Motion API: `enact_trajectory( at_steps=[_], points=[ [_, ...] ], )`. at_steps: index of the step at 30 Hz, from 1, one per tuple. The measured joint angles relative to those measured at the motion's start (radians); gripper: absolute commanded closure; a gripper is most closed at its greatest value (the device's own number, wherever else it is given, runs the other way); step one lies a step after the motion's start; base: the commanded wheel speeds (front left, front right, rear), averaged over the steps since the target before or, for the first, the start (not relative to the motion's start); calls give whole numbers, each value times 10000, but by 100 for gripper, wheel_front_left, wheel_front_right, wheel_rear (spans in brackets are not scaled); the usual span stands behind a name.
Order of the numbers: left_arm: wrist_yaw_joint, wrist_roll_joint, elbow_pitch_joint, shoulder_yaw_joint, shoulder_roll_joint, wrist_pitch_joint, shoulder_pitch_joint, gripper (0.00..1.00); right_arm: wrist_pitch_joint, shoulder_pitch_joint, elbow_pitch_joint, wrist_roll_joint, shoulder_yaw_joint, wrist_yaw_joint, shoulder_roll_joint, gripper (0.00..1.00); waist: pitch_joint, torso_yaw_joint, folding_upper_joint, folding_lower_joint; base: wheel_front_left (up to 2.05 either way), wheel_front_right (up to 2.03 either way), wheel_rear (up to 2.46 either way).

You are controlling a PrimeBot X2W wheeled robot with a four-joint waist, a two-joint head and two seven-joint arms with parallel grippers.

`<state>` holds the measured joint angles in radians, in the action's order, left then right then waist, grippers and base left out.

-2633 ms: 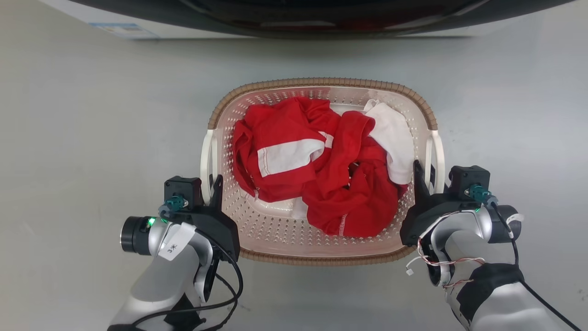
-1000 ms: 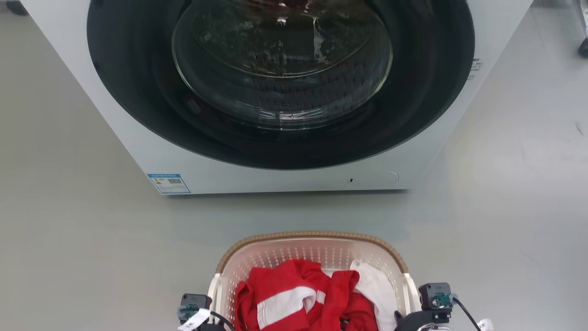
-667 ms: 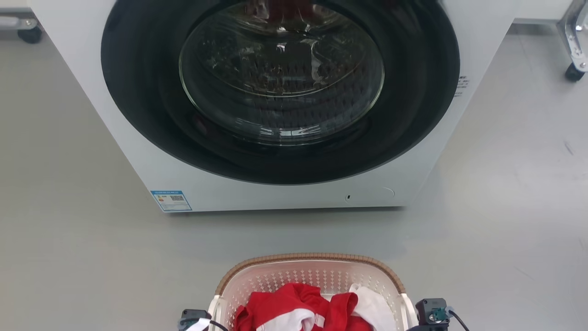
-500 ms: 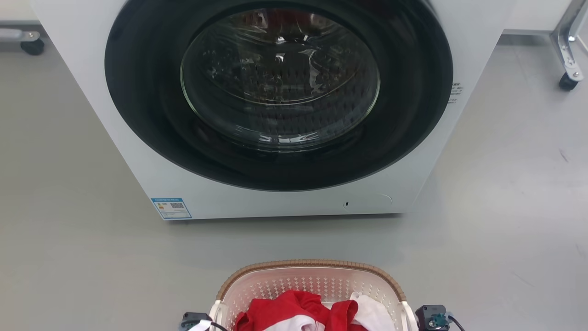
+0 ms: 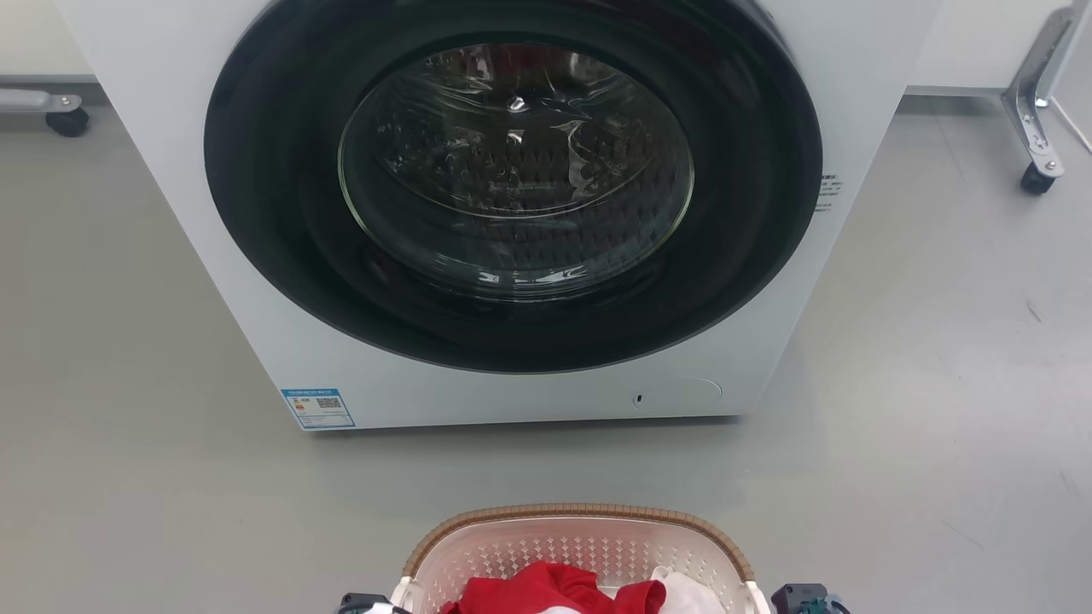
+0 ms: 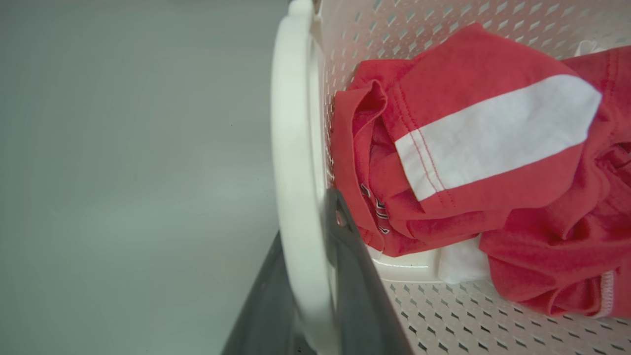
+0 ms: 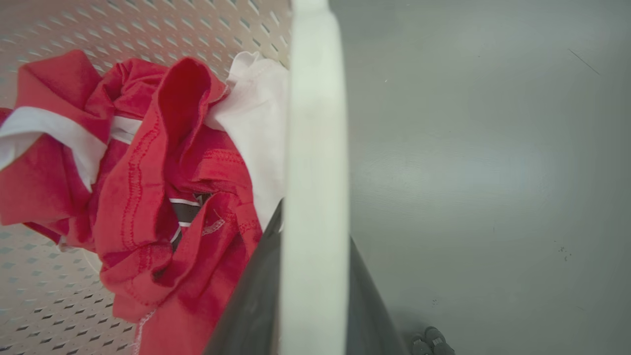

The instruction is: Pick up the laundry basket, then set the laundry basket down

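Smooth grey floor (image 5: 938, 384), soft diffuse light, faint scuffs at right. White front-loading washing machine (image 5: 862, 77) dead ahead — dark door ring, glass porthole, blue label (image 5: 317, 408) at its lower left corner. Castered metal leg (image 5: 1034, 128) far right, black caster (image 5: 66, 122) far left.

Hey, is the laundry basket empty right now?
No, red clothes and a white garment lie inside the laundry basket.
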<state>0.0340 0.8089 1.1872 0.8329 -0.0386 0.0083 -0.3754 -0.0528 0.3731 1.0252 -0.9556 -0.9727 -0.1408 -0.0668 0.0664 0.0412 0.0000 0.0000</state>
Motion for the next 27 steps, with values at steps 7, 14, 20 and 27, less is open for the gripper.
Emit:
enact_trajectory(
  at_steps=[7,14,20,27],
  points=[
    [8,86,-4,90,-4,75,149,100,-81,2,69,-144,-163,0,-2,100,-98,12,0,0,0,0,0],
    [10,130,-4,125,-8,109,152,100,-79,4,100,-410,-313,2,-2,100,-186,19,0,0,0,0,0],
    [13,176,-4,153,-12,134,152,100,-77,23,121,-508,-414,0,-2,100,-185,12,0,0,0,0,0],
    [25,288,-12,198,-13,165,152,100,-63,56,182,-663,-570,0,-2,100,-155,9,0,0,0,0,0]
  ],
)
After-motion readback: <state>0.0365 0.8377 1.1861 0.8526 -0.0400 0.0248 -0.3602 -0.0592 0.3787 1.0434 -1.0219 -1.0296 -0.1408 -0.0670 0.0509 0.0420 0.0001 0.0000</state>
